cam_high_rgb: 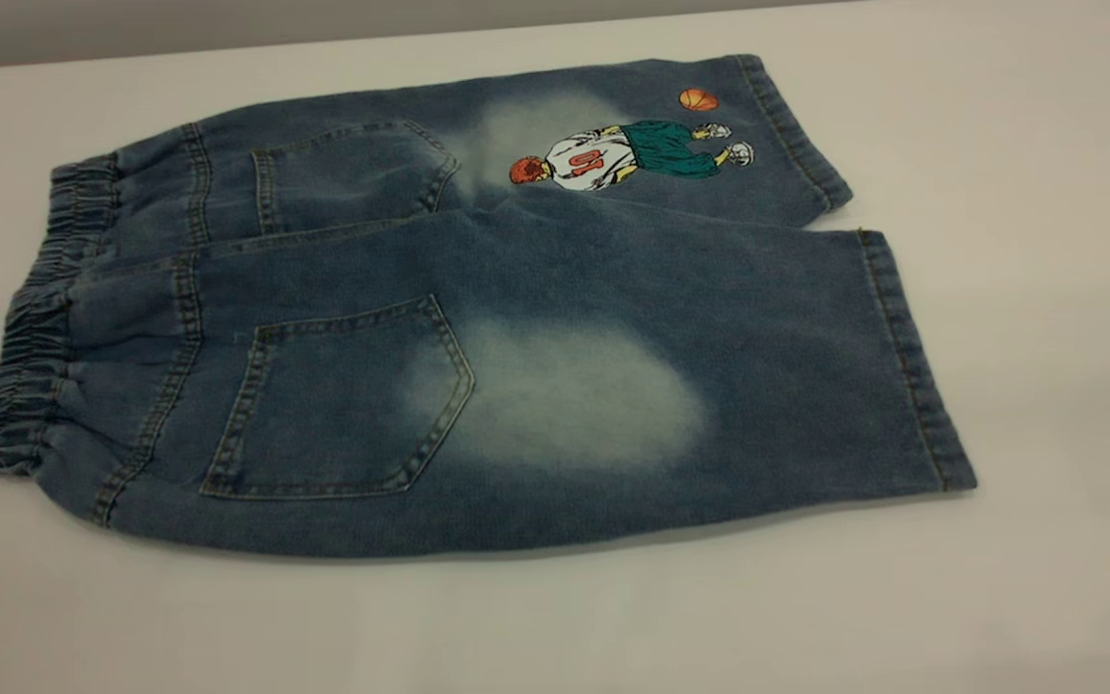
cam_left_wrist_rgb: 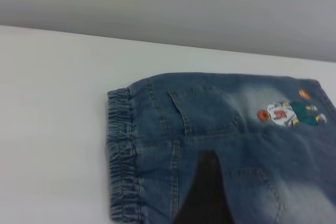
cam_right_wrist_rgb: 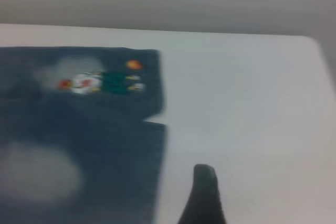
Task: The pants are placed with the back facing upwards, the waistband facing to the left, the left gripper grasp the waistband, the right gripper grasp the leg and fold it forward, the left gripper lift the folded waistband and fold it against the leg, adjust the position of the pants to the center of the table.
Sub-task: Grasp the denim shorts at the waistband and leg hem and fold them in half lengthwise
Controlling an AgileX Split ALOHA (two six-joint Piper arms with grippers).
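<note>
The blue denim pants [cam_high_rgb: 536, 318] lie flat on the white table [cam_high_rgb: 1046, 289], back pockets up. The ruched waistband [cam_high_rgb: 30, 328] points left. The plain leg [cam_high_rgb: 709, 386] with the big pale patch is the nearer one; the leg with the basketball player print [cam_high_rgb: 627, 154] is the farther one. Neither gripper shows in the exterior view. In the left wrist view, a black part of my left gripper [cam_left_wrist_rgb: 207, 192] hangs over the pants [cam_left_wrist_rgb: 210, 124], a little inward of the waistband [cam_left_wrist_rgb: 121, 156]. In the right wrist view, my right gripper [cam_right_wrist_rgb: 205, 198] is over bare table just beyond the leg's hem [cam_right_wrist_rgb: 157, 171].
Bare white tabletop [cam_high_rgb: 555, 627] surrounds the pants on all sides. The table's far edge [cam_high_rgb: 227, 43] runs just behind the printed leg, with a grey wall beyond it. The table's corner [cam_right_wrist_rgb: 310, 40] shows in the right wrist view.
</note>
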